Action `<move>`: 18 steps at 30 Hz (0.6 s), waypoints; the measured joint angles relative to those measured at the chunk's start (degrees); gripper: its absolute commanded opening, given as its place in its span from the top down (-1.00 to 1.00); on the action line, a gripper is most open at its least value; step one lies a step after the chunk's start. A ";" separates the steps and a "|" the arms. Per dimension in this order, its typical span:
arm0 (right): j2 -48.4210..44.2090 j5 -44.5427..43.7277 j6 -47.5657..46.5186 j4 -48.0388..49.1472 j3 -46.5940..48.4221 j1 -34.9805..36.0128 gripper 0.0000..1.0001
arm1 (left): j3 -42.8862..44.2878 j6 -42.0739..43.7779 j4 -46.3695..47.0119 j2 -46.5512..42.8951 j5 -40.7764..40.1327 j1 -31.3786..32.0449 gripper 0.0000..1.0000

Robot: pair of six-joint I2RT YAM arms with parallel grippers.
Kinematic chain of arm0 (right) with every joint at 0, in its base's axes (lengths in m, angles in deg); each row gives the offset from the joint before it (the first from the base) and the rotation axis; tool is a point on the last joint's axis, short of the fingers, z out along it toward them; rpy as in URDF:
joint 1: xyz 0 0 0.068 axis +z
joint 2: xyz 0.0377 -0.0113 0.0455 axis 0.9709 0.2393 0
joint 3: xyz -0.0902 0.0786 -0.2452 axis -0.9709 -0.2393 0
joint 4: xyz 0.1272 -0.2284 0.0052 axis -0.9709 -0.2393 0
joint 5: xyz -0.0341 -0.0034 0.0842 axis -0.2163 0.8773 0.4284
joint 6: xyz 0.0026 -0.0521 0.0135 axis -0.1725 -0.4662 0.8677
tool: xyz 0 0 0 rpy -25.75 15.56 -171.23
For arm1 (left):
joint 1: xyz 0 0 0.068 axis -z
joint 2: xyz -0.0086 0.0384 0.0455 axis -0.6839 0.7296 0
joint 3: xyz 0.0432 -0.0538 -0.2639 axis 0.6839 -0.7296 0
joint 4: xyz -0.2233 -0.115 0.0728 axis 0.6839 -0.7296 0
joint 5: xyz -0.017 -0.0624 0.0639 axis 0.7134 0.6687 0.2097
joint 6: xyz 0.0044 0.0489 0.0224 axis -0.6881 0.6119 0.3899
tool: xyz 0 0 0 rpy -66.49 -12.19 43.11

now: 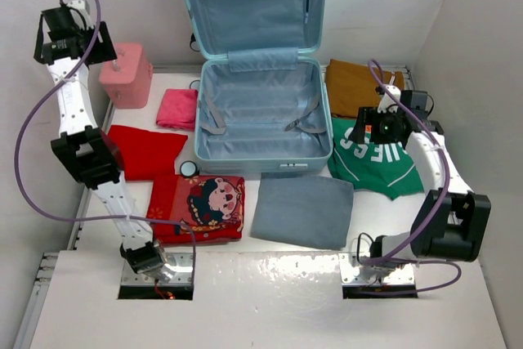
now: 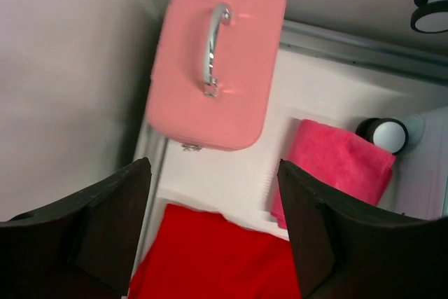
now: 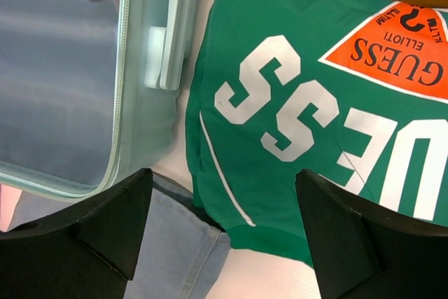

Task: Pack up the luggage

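Luggage (image 1: 260, 120) is sitting at table centre-back and lying open: a pale blue hard shell, with the base flat on the table and the lid (image 1: 249, 6) standing upright against the back wall. The blue-grey fabric lining is showing, with two grey straps (image 1: 214, 116) lying loose across the base and nothing packed in it. A zip pocket is running across the lid, and a black-and-white wheel (image 2: 388, 134) is showing at the back-left corner. In the right wrist view a pale side handle (image 3: 168, 40) is facing the green shirt. The left gripper (image 2: 213, 194) is hanging high over the far-left corner with its jaws spread wide and nothing between them, looking down on a small pink case (image 2: 217, 61), a pink cloth (image 2: 336, 166) and a red garment (image 2: 210, 257). The right gripper (image 3: 222, 187) is also gaping wide and empty, hovering over a green Guess T-shirt (image 3: 301, 103) lying just beside the luggage's right wall. A folded grey garment (image 1: 302, 210) is lying in front of the luggage, a red cartoon-print piece (image 1: 198, 206) to its left, and a mustard-brown garment (image 1: 355, 83) behind the green shirt.
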 measured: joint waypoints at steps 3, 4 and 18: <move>0.61 -0.13 -0.33 -0.02 0.09 0.00 -0.64 | -1.01 -1.77 1.51 2.38 3.21 -0.83 -0.52; 0.90 -0.13 -0.48 -0.02 0.11 0.00 -0.64 | -1.01 -2.21 2.03 3.08 3.85 -1.09 -0.52; 5.66 -0.61 -1.79 -0.22 2.78 0.02 -0.64 | -0.90 -4.92 10.64 13.03 8.46 -2.64 -0.12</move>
